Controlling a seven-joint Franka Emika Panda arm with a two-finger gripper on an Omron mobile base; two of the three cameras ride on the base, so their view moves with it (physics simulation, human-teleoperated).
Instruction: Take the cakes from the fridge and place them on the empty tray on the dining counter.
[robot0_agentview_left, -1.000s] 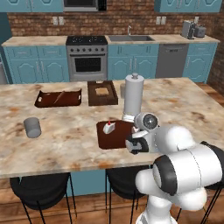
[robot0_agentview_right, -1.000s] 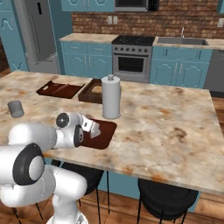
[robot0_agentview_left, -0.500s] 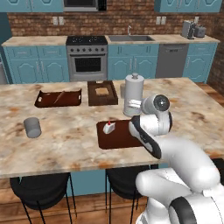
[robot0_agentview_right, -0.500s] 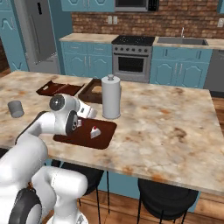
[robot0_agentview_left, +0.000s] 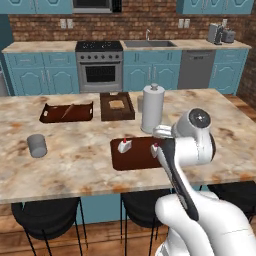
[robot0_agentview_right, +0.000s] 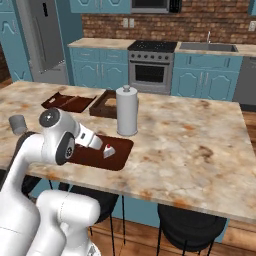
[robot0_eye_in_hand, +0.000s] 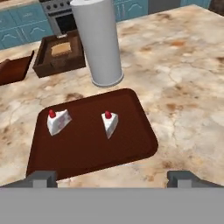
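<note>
Two cakes (robot0_eye_in_hand: 58, 120) (robot0_eye_in_hand: 110, 123) apart on tray (robot0_eye_in_hand: 87, 148); white cylinder (robot0_eye_in_hand: 99, 41) just behind; gripper (robot0_eye_in_hand: 113, 177) released, empty.

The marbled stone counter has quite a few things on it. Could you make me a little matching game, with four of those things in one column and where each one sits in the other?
Things:
1. two white cake wedges with red cherries
2. tall white paper towel roll
3. small grey cup
4. slice of bread

Places:
A. in the deep brown wooden tray
B. alone near the counter's left end in the left base view
C. upright just beyond the flat tray
D. on the flat reddish-brown tray

Pairs: 1-D, 2-C, 3-B, 4-A
</note>
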